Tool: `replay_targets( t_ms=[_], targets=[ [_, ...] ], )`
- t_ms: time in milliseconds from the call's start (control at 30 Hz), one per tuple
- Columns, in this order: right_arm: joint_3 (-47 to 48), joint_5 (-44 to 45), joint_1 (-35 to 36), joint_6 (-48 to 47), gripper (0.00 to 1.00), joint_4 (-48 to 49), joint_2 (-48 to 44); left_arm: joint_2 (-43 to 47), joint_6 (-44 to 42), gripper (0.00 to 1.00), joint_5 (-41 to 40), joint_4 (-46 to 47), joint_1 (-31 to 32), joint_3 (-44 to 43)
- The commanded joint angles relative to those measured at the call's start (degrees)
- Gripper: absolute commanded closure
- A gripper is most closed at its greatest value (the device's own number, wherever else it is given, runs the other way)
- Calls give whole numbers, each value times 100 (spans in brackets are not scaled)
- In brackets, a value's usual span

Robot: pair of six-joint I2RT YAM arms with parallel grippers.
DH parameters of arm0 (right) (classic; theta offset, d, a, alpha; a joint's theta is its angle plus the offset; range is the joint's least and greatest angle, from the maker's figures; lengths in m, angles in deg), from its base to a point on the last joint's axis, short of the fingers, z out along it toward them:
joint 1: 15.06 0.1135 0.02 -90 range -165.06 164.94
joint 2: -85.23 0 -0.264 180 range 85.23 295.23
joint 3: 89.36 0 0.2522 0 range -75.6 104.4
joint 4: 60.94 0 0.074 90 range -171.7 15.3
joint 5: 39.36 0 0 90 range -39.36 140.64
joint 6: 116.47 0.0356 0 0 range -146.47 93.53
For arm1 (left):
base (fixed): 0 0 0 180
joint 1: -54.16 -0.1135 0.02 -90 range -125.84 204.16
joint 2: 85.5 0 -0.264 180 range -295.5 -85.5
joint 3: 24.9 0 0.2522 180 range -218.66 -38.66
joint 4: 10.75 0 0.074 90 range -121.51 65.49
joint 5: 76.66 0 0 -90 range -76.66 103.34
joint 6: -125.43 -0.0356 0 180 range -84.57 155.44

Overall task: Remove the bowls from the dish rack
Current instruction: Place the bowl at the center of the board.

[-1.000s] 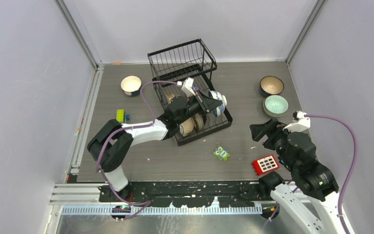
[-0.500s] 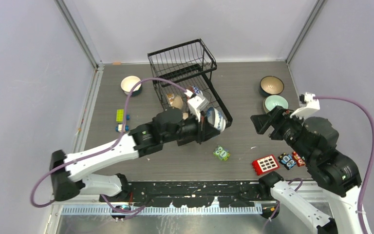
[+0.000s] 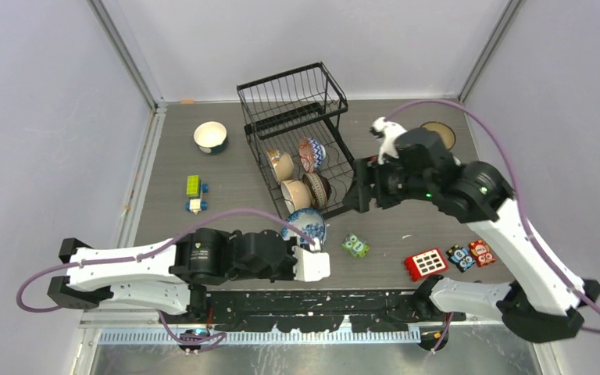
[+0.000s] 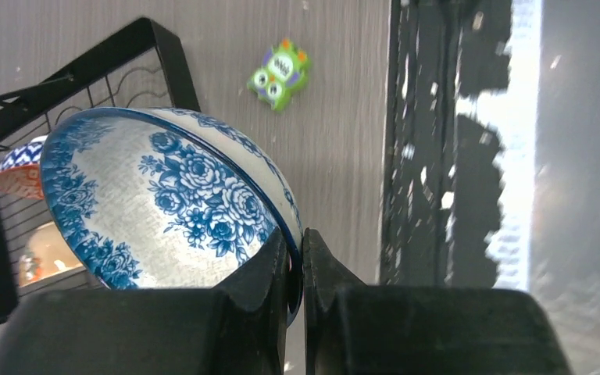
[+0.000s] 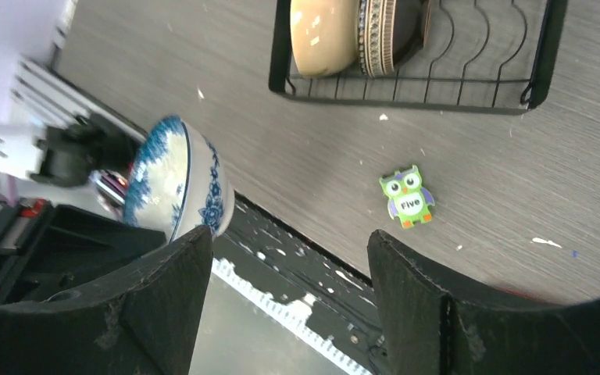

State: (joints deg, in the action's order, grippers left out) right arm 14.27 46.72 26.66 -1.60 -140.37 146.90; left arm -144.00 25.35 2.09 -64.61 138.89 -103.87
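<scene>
My left gripper (image 4: 297,251) is shut on the rim of a blue-patterned white bowl (image 4: 164,195), held on edge high above the table's near edge (image 3: 305,226). The black wire dish rack (image 3: 293,98) stands at the back centre. Its lower tray holds a cream bowl (image 3: 281,166), a reddish patterned bowl (image 3: 310,154), another cream bowl (image 3: 295,195) and a dark brown bowl (image 3: 318,189). My right gripper (image 3: 357,195) hangs open beside the rack's right front corner, nothing between its fingers (image 5: 289,242). A cream-and-teal bowl (image 3: 210,136) sits on the table at the back left.
A green owl toy (image 3: 354,245) lies in front of the rack. A red block (image 3: 426,263) and small toy blocks (image 3: 471,255) lie at the near right, green and yellow blocks (image 3: 194,185) at the left. A dark bowl (image 3: 442,127) shows behind the right arm.
The left arm has drawn the blue-patterned bowl out of the rack and over to the near edge. The right arm has swung up and left to the rack's right side.
</scene>
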Motion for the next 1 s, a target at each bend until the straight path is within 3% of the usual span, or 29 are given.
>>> replay_targets(
  t_ms=[0, 133, 300, 633, 967],
  targets=[
    [480, 578, 705, -513, 23, -701, 541, 90, -1673, 100, -315, -567, 145, 20],
    [735, 652, 1218, -608, 24, -870, 930, -27, -2335, 100, 50, -913, 224, -33],
    [700, 583, 1609, -612, 26, -825, 1240, -275, -2903, 100, -363, -1406, 580, -21],
    [453, 480, 1793, -589, 33, -493, 1519, -393, -3699, 100, -1389, -1409, 1555, 365],
    [-56, 733, 2519, -301, 38, -87, 1542, -359, -3684, 100, -1120, -1264, 1683, 456]
  ],
)
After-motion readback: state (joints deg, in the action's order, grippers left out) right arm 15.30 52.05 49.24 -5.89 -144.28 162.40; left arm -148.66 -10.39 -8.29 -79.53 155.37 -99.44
